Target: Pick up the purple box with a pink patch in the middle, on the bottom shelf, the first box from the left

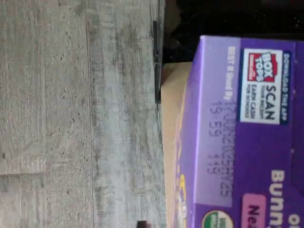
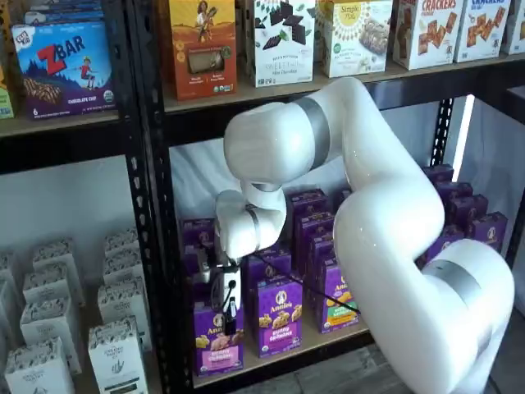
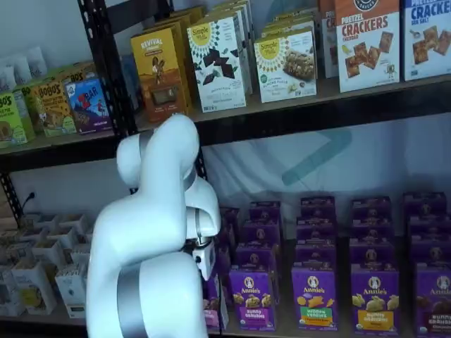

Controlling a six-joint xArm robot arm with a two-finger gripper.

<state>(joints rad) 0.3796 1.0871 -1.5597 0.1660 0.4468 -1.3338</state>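
The purple box with a pink patch stands upright at the left end of the bottom shelf, at the front of its row. In a shelf view my gripper hangs straight over it, its black fingers reaching down past the box's top edge. The view does not show whether a gap remains or whether they press on the box. The right half of the wrist view is filled by the purple box, with its Box Tops label and a bit of the pink patch, standing on the tan bottom shelf. In a shelf view my arm hides all but a sliver of the box.
More purple boxes stand right beside it: one with a pink patch, another with a green patch further right, with rows behind. A black perforated upright stands just left. White boxes fill the neighbouring rack. Grey floor lies below the shelf edge.
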